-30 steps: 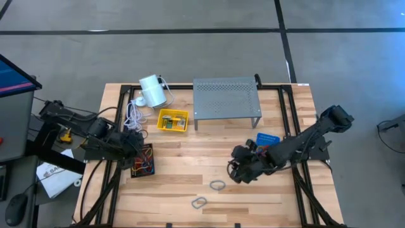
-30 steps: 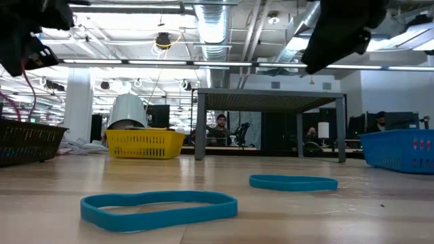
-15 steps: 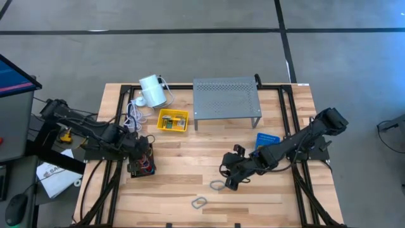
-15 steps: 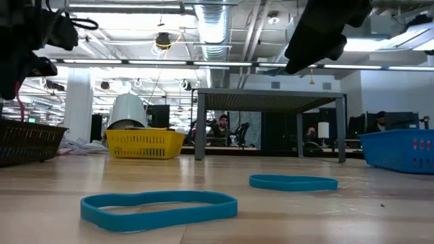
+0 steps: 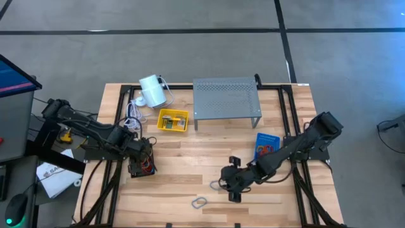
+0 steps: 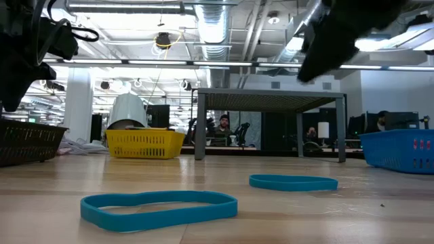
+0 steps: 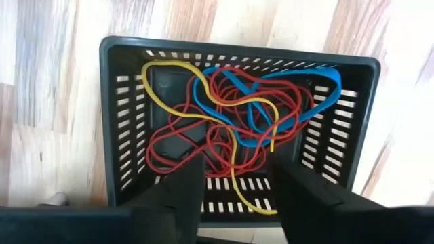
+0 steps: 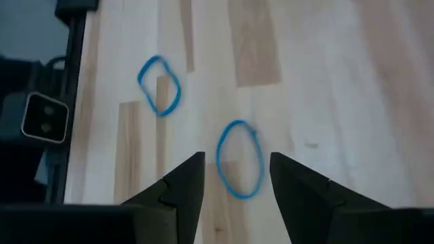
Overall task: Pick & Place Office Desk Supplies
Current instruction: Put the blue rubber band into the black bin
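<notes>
The left claw (image 7: 234,186) hangs released above a dark slotted plastic basket (image 7: 122,135) of tangled rubber bands (image 7: 230,122). The right claw (image 8: 234,186), fingers apart, hovers over a thin blue rubber-band loop (image 8: 239,159) on the wooden tabletop (image 8: 325,81).

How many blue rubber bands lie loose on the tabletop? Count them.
2. One lies just ahead of the right hand; the other lies farther off, nearer the table's front edge.

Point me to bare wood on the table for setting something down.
Free: the wide planks between the black basket and the blue basket, in front of the grey shelf, and the near side left of centre. Crowded: the back left, with the white cylinder, cord and yellow basket; the near middle, with two blue rubber bands under the right gripper.
</notes>
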Motion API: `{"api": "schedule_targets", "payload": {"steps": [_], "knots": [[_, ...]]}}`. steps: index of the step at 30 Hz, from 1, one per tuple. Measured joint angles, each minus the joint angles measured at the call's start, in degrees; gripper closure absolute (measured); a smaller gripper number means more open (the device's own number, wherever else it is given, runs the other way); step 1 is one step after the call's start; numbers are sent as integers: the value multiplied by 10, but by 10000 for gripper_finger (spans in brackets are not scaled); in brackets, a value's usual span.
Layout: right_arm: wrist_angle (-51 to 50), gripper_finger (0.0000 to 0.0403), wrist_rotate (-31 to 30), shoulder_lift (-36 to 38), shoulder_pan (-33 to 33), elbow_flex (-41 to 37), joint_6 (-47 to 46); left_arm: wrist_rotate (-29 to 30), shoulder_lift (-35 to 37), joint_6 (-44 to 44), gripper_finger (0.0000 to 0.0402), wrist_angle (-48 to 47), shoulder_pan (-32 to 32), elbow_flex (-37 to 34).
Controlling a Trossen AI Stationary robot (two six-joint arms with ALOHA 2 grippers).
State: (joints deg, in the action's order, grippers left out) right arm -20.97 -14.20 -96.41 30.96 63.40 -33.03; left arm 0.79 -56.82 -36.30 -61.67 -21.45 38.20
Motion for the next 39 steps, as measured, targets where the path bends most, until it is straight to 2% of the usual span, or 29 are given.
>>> {"api": "schedule_targets", "payload": {"steps": [7, 12, 22, 39], "knots": [[9, 239, 24, -53, -12, 0, 1, -10, 2, 0, 197, 22, 0, 0], [8, 239, 26, -61, -18, 0, 5, -12, 4, 11, 181, 104, 0, 0], [7, 239, 65, -79, -17, 2, 1, -17, 26, 84, 178, 246, 0, 0], [-55, 239, 97, -179, -9, 74, 6, -12, 36, 201, 179, 472, 0, 0]]}}
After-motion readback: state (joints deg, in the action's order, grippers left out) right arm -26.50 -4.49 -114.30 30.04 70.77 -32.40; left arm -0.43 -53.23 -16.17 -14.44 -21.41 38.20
